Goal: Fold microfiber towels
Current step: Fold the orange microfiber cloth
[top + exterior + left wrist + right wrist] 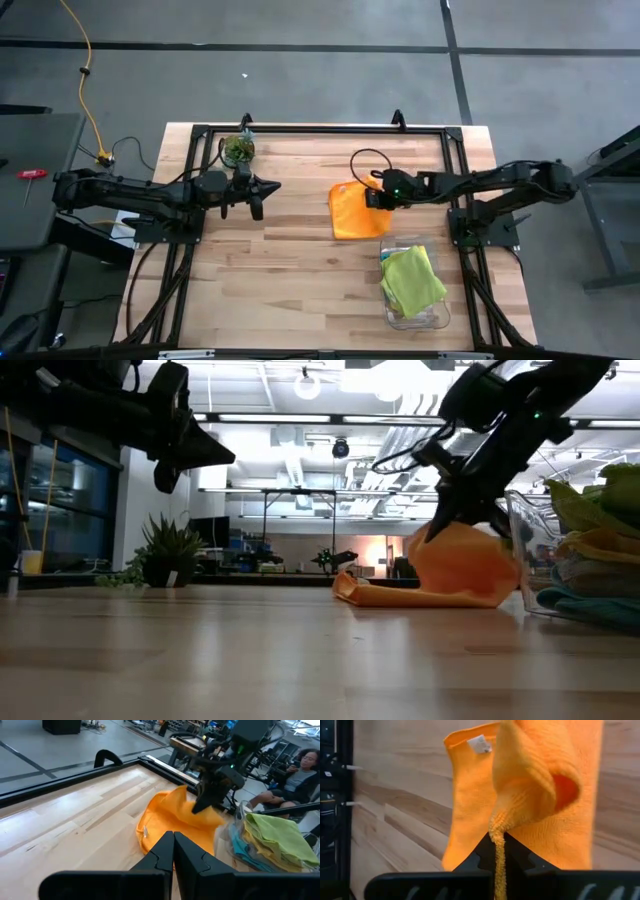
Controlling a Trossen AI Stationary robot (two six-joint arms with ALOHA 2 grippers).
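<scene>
Lying right of centre on the wooden counter, the orange towel has one edge lifted and pinched in the clenched jaws of the right gripper, a white tag showing near its far corner. Just beside it, a clear plastic bin holds the lime green towel on top of other cloths. The left gripper hovers well apart over the counter, jaws clenched on nothing, near a small potted plant.
</scene>
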